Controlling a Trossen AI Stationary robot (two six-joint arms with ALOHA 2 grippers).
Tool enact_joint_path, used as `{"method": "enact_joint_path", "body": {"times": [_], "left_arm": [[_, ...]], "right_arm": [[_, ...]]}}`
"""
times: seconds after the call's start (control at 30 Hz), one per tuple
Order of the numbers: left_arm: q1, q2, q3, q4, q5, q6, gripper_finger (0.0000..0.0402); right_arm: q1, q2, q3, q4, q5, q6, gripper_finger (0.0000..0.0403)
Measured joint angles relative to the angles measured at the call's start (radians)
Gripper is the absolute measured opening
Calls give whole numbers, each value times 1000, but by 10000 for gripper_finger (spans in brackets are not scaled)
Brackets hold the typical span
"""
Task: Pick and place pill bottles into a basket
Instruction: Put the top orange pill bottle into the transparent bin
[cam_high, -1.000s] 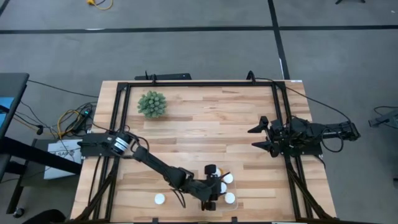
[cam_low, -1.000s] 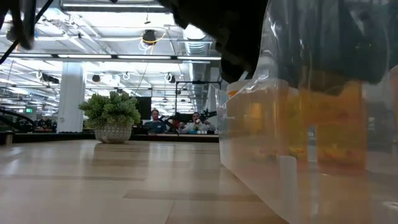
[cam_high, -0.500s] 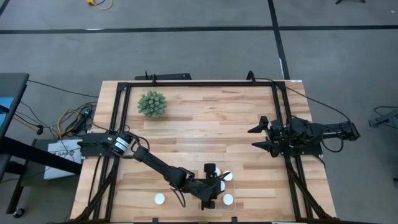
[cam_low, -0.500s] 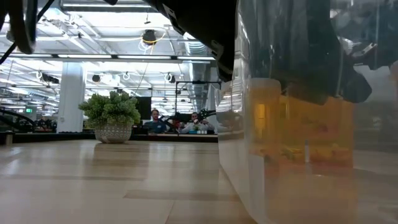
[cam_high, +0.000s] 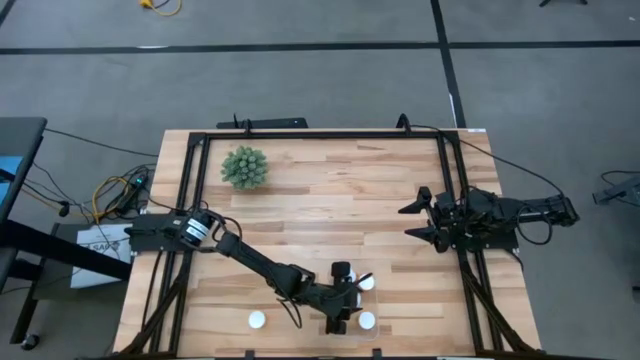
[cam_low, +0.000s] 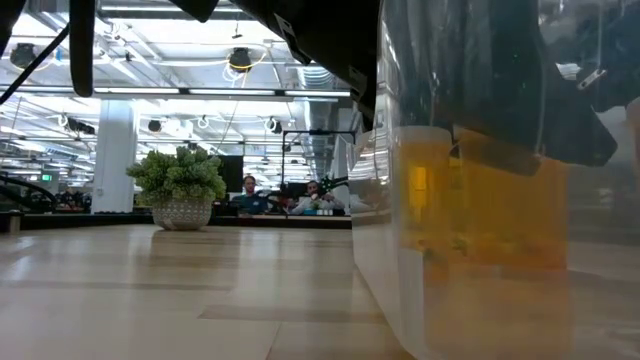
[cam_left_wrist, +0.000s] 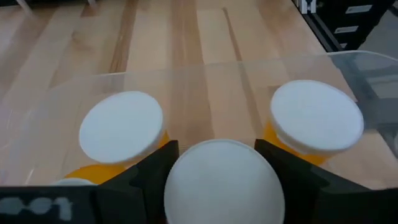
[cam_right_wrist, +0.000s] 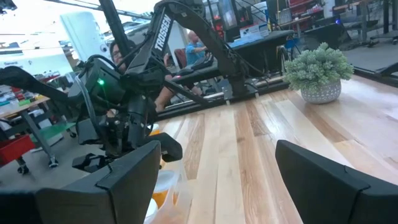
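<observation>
left gripper (cam_high: 340, 312): low over the basket at the near edge of the surface, jaws closed on a pill bottle (cam_left_wrist: 224, 180); only that bottle's white cap shows between the dark fingers (cam_left_wrist: 152, 171), body hidden.
basket (cam_left_wrist: 205, 65): clear bin, near edge, middle of the surface; walls hard to trace from above, partly covered by the arm.
bottles in basket: two white caps, one on each side of the held one (cam_left_wrist: 122, 134) (cam_left_wrist: 317, 117); a sliver of another cap at the wrist frame's edge, cut off; full count cannot be told.
loose bottle (cam_high: 257, 320): white cap on the surface, left of the basket, apart from it.
low view: basket wall (cam_low: 400, 200) fills the right half, orange blur behind it, single bottles not separable; dark arm overhead.
right gripper (cam_high: 418, 220): at the right frame rail, well apart from the basket, jaws spread wide, nothing in them.
plant (cam_high: 244, 167): far left on the surface.
background: people seated beyond the surface, small.
</observation>
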Motion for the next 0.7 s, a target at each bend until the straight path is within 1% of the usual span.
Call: {"method": "enact_joint_path", "body": {"times": [0.23,0.3,0.53,0.7], "left_arm": [[-2,-7,27,-10,9,10,200],[-1,-8,31,-19,28,10,200],[1,-8,31,-91,42,12,200],[10,-8,31,-108,55,15,200]], "right_arm": [[0,0,0,0,0,0,311],[0,0,0,0,0,0,311],[0,0,0,0,0,0,311],[0,0,0,0,0,0,311]]}}
